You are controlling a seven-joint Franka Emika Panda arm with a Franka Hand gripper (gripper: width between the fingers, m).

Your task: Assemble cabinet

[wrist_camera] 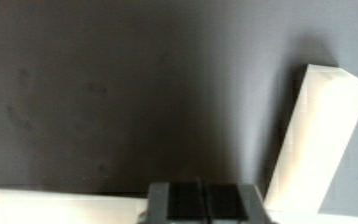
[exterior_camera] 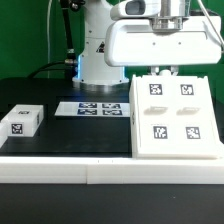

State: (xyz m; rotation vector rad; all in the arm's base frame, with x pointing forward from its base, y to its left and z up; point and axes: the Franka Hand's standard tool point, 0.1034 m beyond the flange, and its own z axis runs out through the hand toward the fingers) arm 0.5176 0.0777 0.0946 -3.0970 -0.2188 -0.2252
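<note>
Cabinet: the big white plastic box-shaped cabinet (exterior_camera: 176, 120) stands upright on the black table (exterior_camera: 70, 140) with four black-and-white tags on its front face. I'm taking it as my reference.
Claw: the two-finger gripper (exterior_camera: 160, 70) hangs at the cabinet's top edge, on the side toward the white robot base (exterior_camera: 100, 60). It is fully shut. In the wrist view the gripper (wrist_camera: 206, 203) is just a grey block at the frame edge, and I see nothing in it.
Key relation: the cabinet sits below the claw and stretches from it down to the table. Its long axis, I reckon, runs up and down, and the claw is already down at that top edge.
Wrist detail: a long white slab (wrist_camera: 322, 140) and a second white piece (wrist_camera: 60, 206) show over dark table. They're probably cabinet panels, but I can't say which.
Marker board: the flat white marker board (exterior_camera: 95, 107) is just beside the cabinet, on the exterior view's left.
Cube: the small white multi-tag cube (exterior_camera: 22, 120) is well apart from the cabinet, beyond the marker board.
Containers: none open. The cabinet shows me only a closed face, so its contents are unknown.
</note>
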